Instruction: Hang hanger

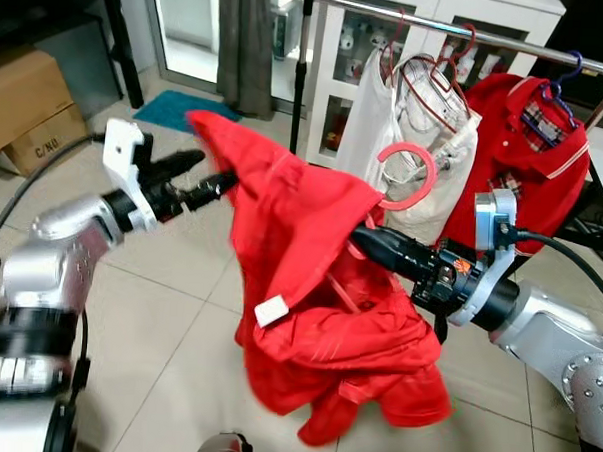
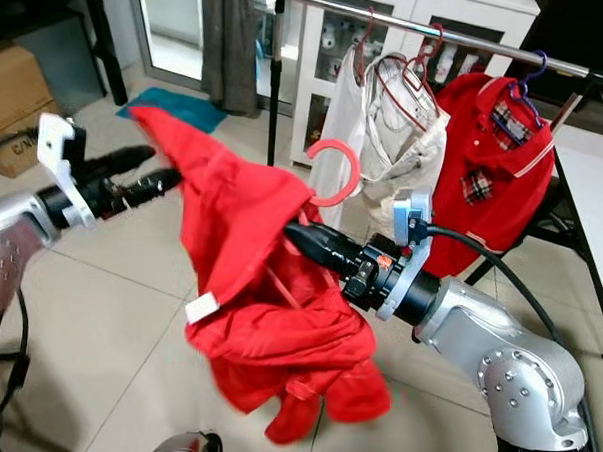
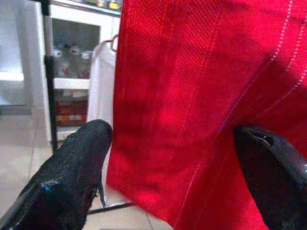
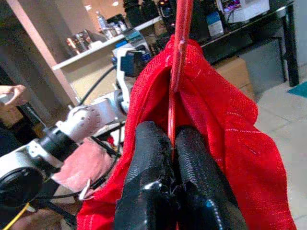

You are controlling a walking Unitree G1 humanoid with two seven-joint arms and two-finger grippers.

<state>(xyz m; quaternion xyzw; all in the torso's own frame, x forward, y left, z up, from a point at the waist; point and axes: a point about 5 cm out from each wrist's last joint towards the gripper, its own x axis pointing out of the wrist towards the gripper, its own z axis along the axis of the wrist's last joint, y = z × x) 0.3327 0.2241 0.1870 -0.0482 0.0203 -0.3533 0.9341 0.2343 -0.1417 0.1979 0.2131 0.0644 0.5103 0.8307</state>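
The left gripper [image 1: 215,185] reaches out at chest height, its two black fingers [image 3: 72,177] parted around a fold of the red shirt [image 1: 299,286] — apparently about to close on the cloth. To its right, the shirt drapes over a pink hanger [image 1: 409,176] whose hook stands up above the collar. The right gripper [image 4: 168,158] is clamped on the hanger's thin neck, fingers pressed together with the stem between them, probably to carry the weight and keep the hook free for the rail.

Behind, a metal clothes rail [image 1: 470,31] already carries a white garment [image 1: 405,140] and a red polo [image 1: 525,156] — the hook is still short of the bar and below it. The floor [image 1: 168,310] is pale tile; a cardboard box [image 1: 27,104] sits far left, a white cabinet [image 1: 451,7] behind the rail.
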